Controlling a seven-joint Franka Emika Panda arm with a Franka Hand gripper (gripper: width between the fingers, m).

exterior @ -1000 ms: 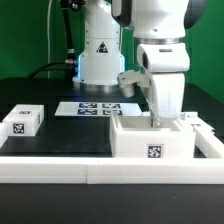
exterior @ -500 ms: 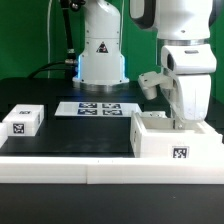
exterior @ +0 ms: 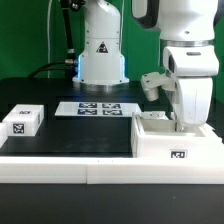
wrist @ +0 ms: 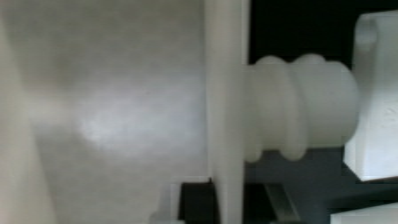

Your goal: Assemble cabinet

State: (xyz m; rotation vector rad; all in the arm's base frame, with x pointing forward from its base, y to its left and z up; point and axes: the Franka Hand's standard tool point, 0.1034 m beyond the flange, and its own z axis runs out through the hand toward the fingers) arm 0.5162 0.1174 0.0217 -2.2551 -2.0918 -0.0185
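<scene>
black table (exterior: 70, 140) is seen with the cabinet (exterior: 175, 146) at its front, on the exterior view's right. the gripper (exterior: 184, 122) is held astride one wall of the cabinet, fingertips hidden; open or closed cannot be told.

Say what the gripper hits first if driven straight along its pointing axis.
The cabinet. The gripper points down astride one of its walls, and the wrist view shows a white wall right at it. Likely that wall; depth is unclear.
</scene>
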